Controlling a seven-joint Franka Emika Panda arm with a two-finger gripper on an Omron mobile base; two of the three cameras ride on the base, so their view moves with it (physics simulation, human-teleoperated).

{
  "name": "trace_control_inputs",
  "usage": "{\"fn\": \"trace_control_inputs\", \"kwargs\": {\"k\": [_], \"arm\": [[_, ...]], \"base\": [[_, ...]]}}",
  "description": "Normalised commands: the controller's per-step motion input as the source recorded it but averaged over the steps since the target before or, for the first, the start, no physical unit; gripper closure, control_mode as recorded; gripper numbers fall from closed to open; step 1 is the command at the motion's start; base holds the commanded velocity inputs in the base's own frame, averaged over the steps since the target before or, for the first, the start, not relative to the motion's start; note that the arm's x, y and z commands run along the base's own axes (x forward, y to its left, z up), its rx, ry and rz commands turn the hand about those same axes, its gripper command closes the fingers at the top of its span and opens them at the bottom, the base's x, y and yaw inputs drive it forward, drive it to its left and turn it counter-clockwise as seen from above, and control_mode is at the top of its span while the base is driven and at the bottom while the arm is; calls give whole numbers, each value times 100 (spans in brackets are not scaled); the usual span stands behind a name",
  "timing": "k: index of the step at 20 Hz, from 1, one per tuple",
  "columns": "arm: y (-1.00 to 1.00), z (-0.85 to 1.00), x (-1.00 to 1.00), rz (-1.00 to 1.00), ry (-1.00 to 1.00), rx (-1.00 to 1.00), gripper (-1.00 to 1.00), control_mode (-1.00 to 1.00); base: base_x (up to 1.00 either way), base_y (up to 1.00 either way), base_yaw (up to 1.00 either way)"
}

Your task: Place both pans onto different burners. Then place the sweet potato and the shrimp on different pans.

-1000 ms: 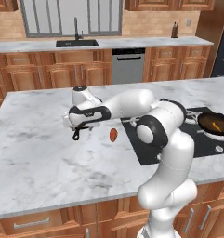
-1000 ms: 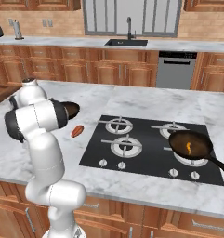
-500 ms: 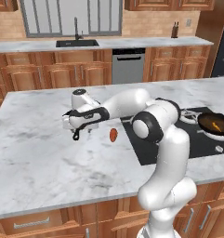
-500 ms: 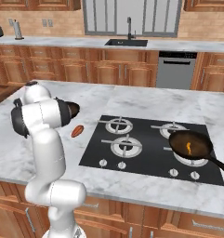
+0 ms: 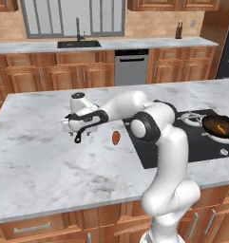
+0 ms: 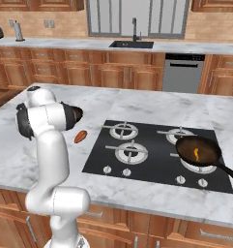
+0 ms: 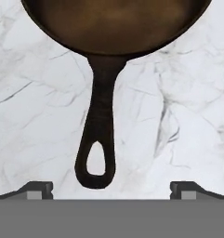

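You see the gripper [image 7: 111, 190] above the marble counter [image 5: 35, 156], its fingers [image 7: 36, 189] spread wide and holding nothing. The landmark is the black cooktop [image 6: 152, 155]. One pan [image 7: 113, 23] lies on the counter to the left of the cooktop, with its black handle [image 7: 97, 135] pointing toward the gripper. The sweet potato [image 5: 116, 137] lies on the counter just beside the cooktop's left edge. The other pan [image 6: 197, 151] sits on the front right burner [image 6: 197, 164], and the shrimp [image 6: 196, 154] is inside it.
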Motion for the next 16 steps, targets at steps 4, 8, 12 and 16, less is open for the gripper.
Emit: {"fn": "trace_control_inputs", "kwargs": {"k": [4,8,12,16], "arm": [[4,-20,32,0,0,0,-100,-100],[13,-19,26,0,0,0,-100,-100],[8,-27,21,0,0,0,-100,-100],[6,-30,20,0,0,0,-100,-100]], "base": [[0,0,0],[0,0,0],[0,0,0],[0,0,0]]}}
